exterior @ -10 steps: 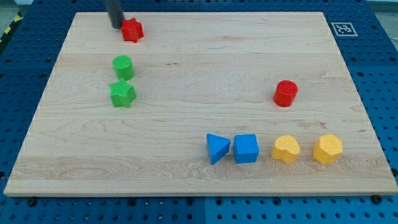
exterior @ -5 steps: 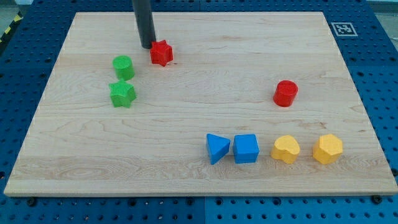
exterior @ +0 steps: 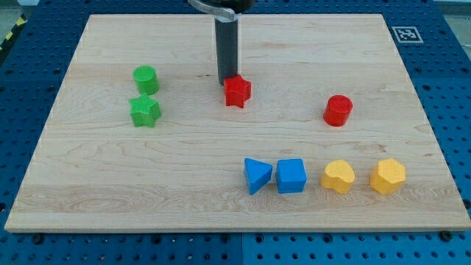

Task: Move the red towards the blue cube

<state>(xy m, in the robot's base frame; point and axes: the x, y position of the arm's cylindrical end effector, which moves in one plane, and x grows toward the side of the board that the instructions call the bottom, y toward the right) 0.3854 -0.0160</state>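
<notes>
My tip [exterior: 226, 81], a bare rod with no jaws to open or close, touched the red star [exterior: 237, 91] just below-right, the blue cube [exterior: 291, 176] well beyond it.

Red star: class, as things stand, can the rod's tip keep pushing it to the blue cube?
Probably yes. My tip sits at the red star's upper-left edge, and bare board lies between it and the blue cube.

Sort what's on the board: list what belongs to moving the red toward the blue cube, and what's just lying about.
Part of the job:
red star
blue cube
my tip, touching the star's upper-left side

Lying about:
red cylinder
blue triangle
green cylinder
green star
two yellow blocks
</notes>
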